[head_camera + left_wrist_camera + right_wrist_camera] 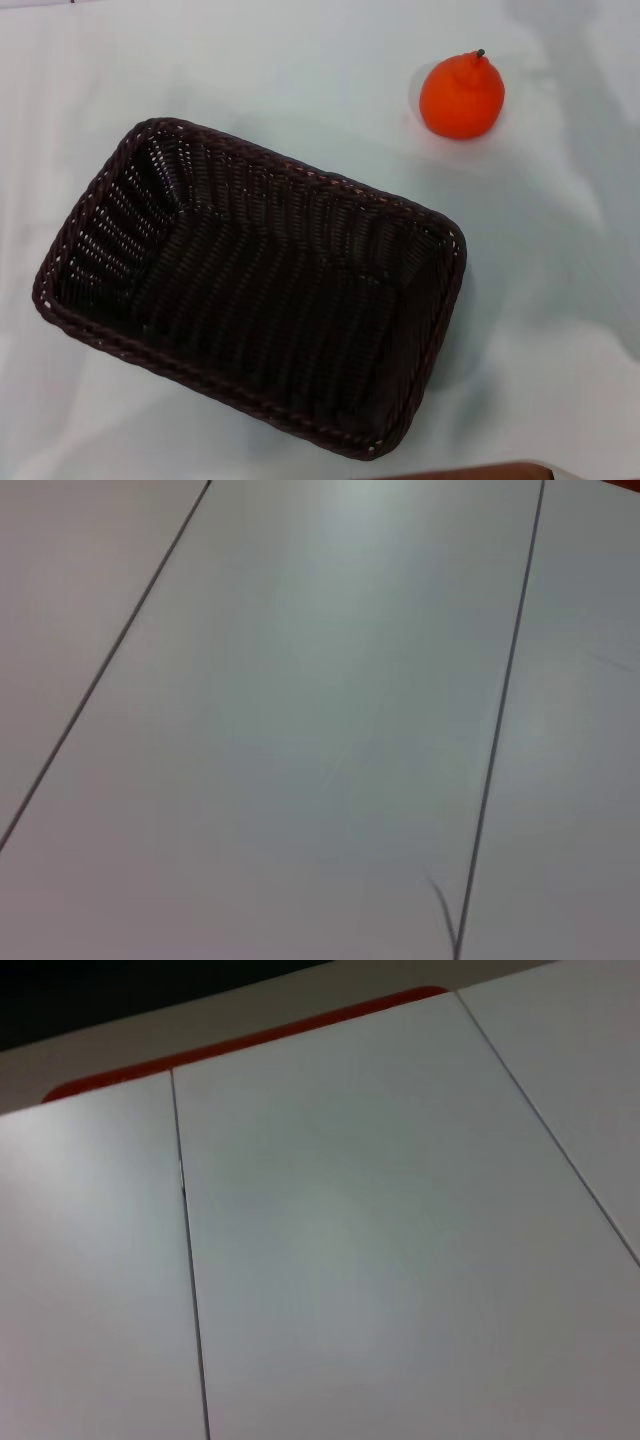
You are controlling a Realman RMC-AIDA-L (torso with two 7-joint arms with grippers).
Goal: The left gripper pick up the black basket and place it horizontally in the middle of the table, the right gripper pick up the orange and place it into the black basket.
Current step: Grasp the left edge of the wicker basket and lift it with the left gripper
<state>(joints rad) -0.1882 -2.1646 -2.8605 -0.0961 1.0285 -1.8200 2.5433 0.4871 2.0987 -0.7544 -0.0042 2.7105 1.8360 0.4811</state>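
Neither the left gripper nor the right gripper is showing in any view, so how their fingers are standing cannot be told. The left wrist view is taking in only bare pale panels [330,700] crossed by thin dark seams [500,710]; the right wrist view is showing similar panels [370,1240] with seams, bordered by a red-orange strip [250,1040] along a pale edge.

On the table [560,320], the black basket [250,290] is lying open side up and empty, turned at a slant so that its long sides are running from the far left toward the near right. It is filling the middle and left of the worktop, with one corner reaching close to the near edge. The orange [461,96] is sitting upright, stem up, toward the far right corner, apart from the basket and outside it.
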